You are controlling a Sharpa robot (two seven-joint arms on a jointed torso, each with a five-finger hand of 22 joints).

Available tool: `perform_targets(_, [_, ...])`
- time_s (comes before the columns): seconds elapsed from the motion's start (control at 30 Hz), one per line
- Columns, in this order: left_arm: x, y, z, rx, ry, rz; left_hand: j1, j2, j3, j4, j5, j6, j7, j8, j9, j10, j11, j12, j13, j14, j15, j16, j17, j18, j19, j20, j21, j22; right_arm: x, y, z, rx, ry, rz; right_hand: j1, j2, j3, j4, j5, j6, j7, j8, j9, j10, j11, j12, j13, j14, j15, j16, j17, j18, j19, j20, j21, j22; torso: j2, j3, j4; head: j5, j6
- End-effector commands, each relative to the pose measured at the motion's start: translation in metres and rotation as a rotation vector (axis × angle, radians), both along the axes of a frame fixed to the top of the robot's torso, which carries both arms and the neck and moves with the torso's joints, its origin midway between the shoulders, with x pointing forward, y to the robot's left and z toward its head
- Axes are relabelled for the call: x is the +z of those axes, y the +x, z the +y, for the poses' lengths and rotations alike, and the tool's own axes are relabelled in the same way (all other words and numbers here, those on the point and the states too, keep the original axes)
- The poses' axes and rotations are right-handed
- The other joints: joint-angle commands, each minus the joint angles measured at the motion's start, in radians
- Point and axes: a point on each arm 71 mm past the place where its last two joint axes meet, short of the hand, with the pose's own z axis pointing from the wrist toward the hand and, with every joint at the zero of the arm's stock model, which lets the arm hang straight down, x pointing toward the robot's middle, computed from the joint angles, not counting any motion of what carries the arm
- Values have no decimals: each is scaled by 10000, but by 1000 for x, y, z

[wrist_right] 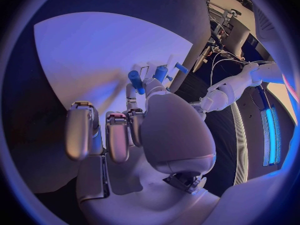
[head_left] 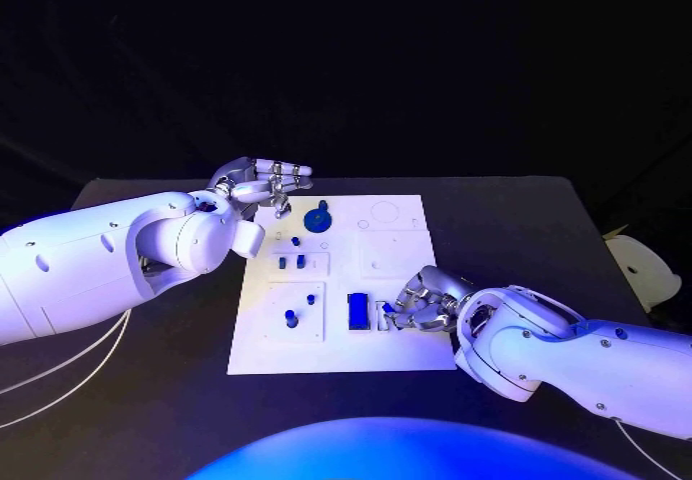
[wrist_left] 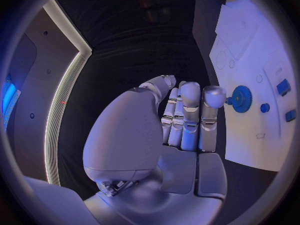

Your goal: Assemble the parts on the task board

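While the left hand [head_left: 263, 185] hangs over the far left edge of the task board [head_left: 335, 350], its fingers [wrist_left: 189, 116] lie pressed side by side and nearly straight, holding nothing; their tips are held up clear of the blue gear [wrist_left: 240, 99], which sits on the board's far part. The right hand [head_left: 426, 302] is down at the board's near right edge, next to the upright blue block [head_left: 358, 310]. Its fingers are curled in, and in the right wrist view a small blue peg [wrist_right: 135, 80] shows at the tips of the thumb and a finger, apparently pinched there (the contact itself is half hidden, so this is a judgement). Other small blue parts [head_left: 291, 318] stand in the board's left panels.

The step in hand looks like the seating of that peg near the block, on the right-hand side of the board. The next move calls for lining the peg up with the narrow white slot beside the block and pressing it down, with the pinch kept firm so the peg does not tilt. The left hand seems free to steady the board on the black surface [head_left: 548, 220].
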Motion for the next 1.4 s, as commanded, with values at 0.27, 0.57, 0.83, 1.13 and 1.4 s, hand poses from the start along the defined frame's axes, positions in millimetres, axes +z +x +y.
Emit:
perform_targets(0.27, [1,0,-3,-170,-114,-18,-25,114,1,-46,12,-71,-3,15,-10,-84,-2,63,13,-43,-8,-2,0,72,34,53,2,-9,-2,1,6,61,306,168,-291,24,-16,-7,41,146,-115,28,96,70,38,82,1134,923,-51,65,2082,-56,357,-57,65,2004,0,-3,-3,9,-2])
perform_targets(0.57, [1,-1,-3,-186,-115,-3,-25,114,1,-46,12,-71,-3,15,-10,-84,-2,63,13,-43,-8,-2,0,72,34,53,2,-9,-6,5,8,155,116,224,-458,36,-40,-6,7,173,-128,49,129,80,27,89,1144,921,-60,61,2071,-53,356,-65,53,2001,3,-5,9,13,-11])
perform_targets(0.83, [1,-1,-3,-223,-122,20,-28,130,13,-49,14,-79,-1,21,-12,-102,0,79,15,-42,-7,1,0,74,32,54,-8,-16,-7,7,9,261,-49,67,-900,19,-194,-3,-20,205,-135,82,194,100,23,108,1173,915,-65,49,2045,-44,340,-72,-8,1987,-2,-3,-4,32,-27])
perform_targets(1.13, [1,-1,-3,-233,-121,33,-28,130,13,-49,14,-79,-1,21,-12,-102,0,79,15,-42,-7,1,0,74,32,54,-8,-16,-6,8,10,316,-72,-32,-1495,26,-617,-7,-924,235,-138,126,287,128,26,141,1219,915,-62,47,2044,-45,341,-72,-9,1987,-6,4,8,20,-27])
perform_targets(1.4, [1,-1,-2,-222,-115,38,-28,130,13,-49,14,-79,-1,21,-12,-102,0,79,15,-42,-7,1,0,74,32,54,-8,-16,-5,6,11,387,-47,-147,-1623,6,-819,-13,-1276,231,-135,136,326,134,29,148,1234,913,-62,42,2034,-43,339,-70,-18,1985,-6,-2,2,25,-44])
